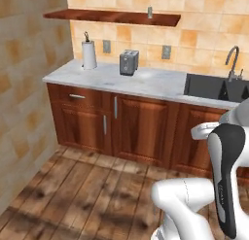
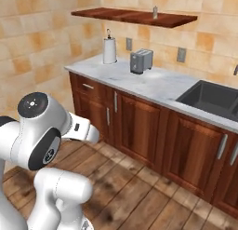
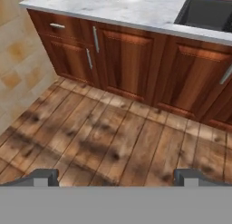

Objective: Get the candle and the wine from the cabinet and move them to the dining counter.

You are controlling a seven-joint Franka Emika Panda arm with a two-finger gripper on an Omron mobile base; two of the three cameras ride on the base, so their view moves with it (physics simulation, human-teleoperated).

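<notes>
Apparently the job is at its first step, with the arm folded low and the gripper (image 3: 116,175) aimed at the wooden floor (image 3: 104,137), its fingers spread wide and holding nothing; the next move calls for moving closer to the worktop. Counted: one candle (image 1: 150,12) stands near the plank's right end, beside no bottle, plus one toaster (image 1: 129,62), one paper towel roll (image 1: 89,53), one sink (image 1: 219,88)
</notes>
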